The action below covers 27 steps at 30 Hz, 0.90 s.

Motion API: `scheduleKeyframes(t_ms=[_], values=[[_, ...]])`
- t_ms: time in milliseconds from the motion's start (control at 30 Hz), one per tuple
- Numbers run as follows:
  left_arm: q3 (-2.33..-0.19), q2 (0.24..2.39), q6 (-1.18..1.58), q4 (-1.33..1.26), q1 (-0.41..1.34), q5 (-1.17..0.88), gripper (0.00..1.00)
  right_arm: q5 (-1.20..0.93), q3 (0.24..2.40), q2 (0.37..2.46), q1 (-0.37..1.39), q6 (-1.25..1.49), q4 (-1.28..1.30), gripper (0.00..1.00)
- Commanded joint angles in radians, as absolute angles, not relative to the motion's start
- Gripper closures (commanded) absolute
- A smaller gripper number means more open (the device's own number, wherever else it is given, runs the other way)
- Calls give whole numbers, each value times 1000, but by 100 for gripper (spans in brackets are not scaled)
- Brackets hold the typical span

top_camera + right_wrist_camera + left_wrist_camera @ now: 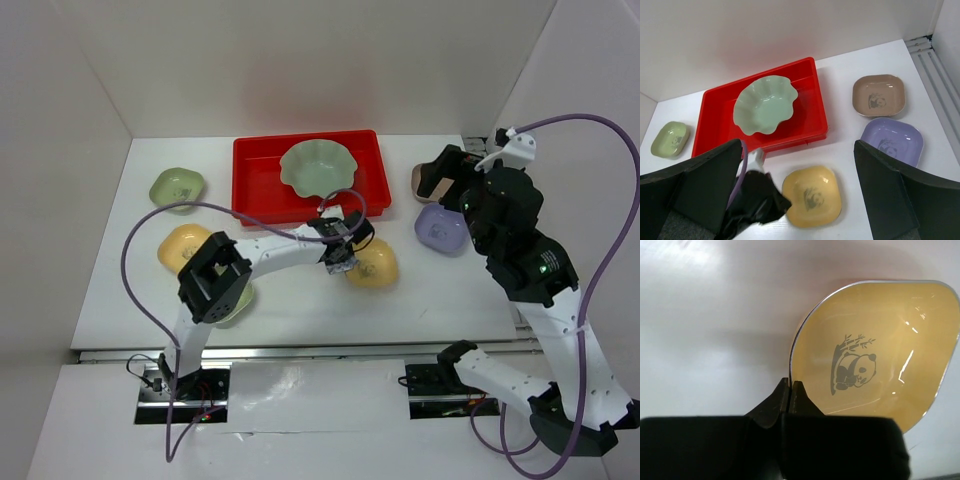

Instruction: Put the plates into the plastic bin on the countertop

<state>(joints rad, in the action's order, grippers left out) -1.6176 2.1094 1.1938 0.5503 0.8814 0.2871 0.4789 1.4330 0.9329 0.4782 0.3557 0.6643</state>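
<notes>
Bright, even, diffuse light fills the white enclosure, apparently from overhead. Shadows on the countertop [300, 300] are soft and pale grey, and the plastic bin [258, 185] throws a faint pink tint onto the back wall [320, 70]. In the left wrist view, white glare streaks cross the glossy yellow plate [875, 360], while the left gripper [791, 390] is a dark, blurred mass along the bottom edge. In the right wrist view, the right gripper [797, 144] shows as black, soft-edged shapes in both lower corners; the lavender plate [892, 142] beyond is sharp.
</notes>
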Motion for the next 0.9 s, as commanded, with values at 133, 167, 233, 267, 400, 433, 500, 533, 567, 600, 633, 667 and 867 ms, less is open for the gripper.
scheduleKeyframes(t_ms=[133,167,233,267,400,433,500,533,567,600,633,667,867], values=[[-1563,1777,1085,712,942,417,100,471,1440,917,486,342,629,0],[-1606,1752,1030,722,942,443,100,471,1440,917,486,342,629,0],[-1676,1726,1011,767,905,454,100,480,1440,908,486,342,606,0],[-1756,1726,999,822,879,463,100,480,1440,908,486,351,606,0],[-1893,1778,933,859,721,422,100,436,1408,888,486,370,588,0],[-1905,1804,914,850,660,422,100,420,1398,859,486,370,566,0],[-1962,1847,841,828,599,382,100,397,1355,832,486,370,540,0],[-1977,1868,812,778,548,373,100,384,1342,809,486,370,529,0],[-2005,1912,772,753,526,362,100,373,1332,808,486,379,517,0],[-2005,1934,746,715,508,338,100,373,1318,799,486,379,517,0],[-2014,1954,717,613,474,319,100,359,1318,799,486,379,508,0],[-2014,1997,660,556,463,301,100,333,1303,799,486,379,508,0],[-2181,2218,517,456,405,141,100,262,1250,833,486,379,518,0]])
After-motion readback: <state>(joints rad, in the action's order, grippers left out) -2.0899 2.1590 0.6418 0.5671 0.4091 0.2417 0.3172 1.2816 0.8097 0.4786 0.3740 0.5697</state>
